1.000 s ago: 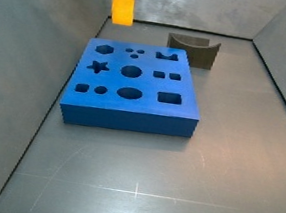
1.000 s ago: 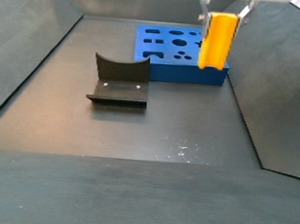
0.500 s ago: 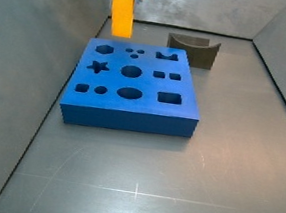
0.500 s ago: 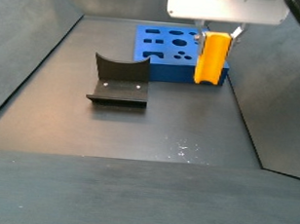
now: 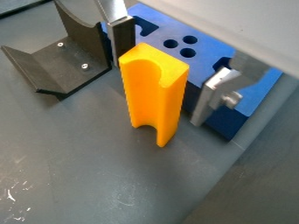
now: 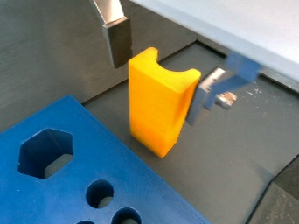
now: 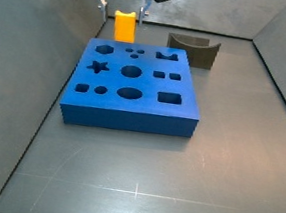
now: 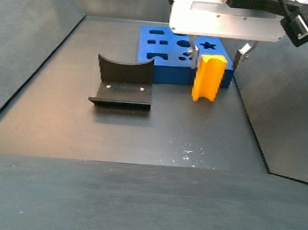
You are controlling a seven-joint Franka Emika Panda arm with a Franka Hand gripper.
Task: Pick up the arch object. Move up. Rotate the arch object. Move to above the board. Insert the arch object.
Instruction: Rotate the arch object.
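The arch object (image 7: 124,25) is a tall yellow block. It stands upright just beyond the far edge of the blue board (image 7: 124,119), and beside the board's wall (image 8: 161,69) in the other side view. My gripper (image 8: 215,52) hangs straight over it. In both wrist views its fingers (image 5: 125,48) stand apart on either side of the block's upper part (image 5: 156,96), so it is open around the arch object (image 6: 158,101). The block's curved notch faces sideways, away from the board. Its lower end is at or just above the floor.
The dark fixture (image 7: 195,49) stands on the floor beside the board's far corner and close to the block (image 8: 119,82). Grey walls enclose the floor on all sides. The board's cut-outs lie next to the block (image 5: 181,44).
My gripper has come down with the arch object a short way beside the board.
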